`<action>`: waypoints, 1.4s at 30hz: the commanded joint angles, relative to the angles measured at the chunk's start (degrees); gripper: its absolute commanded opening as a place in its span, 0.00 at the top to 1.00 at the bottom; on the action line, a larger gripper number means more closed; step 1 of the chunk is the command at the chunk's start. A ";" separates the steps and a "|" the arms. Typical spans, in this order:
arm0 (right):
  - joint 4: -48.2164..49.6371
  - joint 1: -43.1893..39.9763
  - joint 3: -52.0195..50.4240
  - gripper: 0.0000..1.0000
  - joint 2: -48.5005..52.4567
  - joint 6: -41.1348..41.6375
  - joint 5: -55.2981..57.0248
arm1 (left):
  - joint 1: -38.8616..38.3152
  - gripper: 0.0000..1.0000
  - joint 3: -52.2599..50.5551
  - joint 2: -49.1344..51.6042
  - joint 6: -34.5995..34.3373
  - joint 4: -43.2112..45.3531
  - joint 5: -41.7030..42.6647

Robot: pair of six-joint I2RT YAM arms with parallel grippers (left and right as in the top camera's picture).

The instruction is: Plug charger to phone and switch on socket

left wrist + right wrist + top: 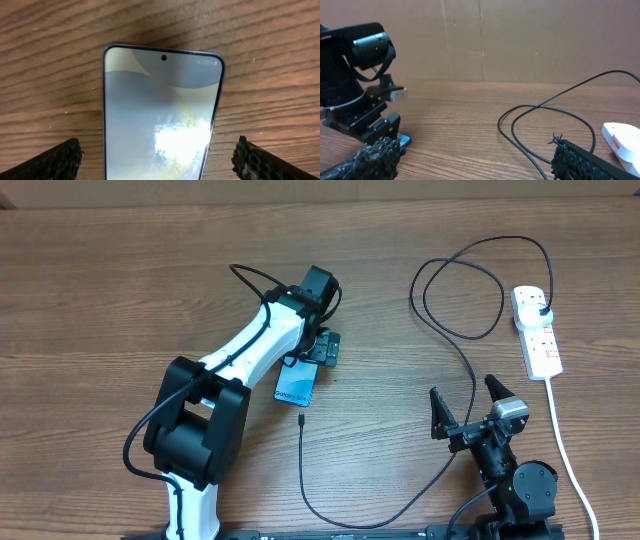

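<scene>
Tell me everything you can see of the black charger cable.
The charger is a long, thin black cable lying slack on the wooden table. Its black plug sits in the white socket at far right. From there it makes a loop, passes by the right tool, curves along the near edge and ends in a small connector tip just short of the phone, seemingly not inserted. No tool grips it.
</scene>
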 commanded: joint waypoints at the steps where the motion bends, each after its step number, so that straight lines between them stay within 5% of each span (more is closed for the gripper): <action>1: 0.26 0.28 -0.59 0.00 -0.50 -0.28 0.68 | -0.15 0.00 -2.49 0.50 3.65 1.62 0.68; 12: 0.26 0.28 -0.59 0.00 -0.50 -0.28 0.68 | -0.09 0.00 -8.11 0.50 3.85 5.25 1.16; 18: 0.26 0.28 -0.59 0.00 -0.50 -0.28 0.68 | -0.07 0.11 -8.17 0.50 1.38 4.68 1.11; 29: 0.26 0.28 -0.59 0.00 -0.50 -0.28 0.68 | 0.57 0.11 -8.17 0.50 -9.66 4.66 0.50; 42: 0.26 0.28 -0.59 0.00 -0.50 -0.28 0.68 | 4.26 0.06 -8.17 0.50 -11.43 2.58 2.38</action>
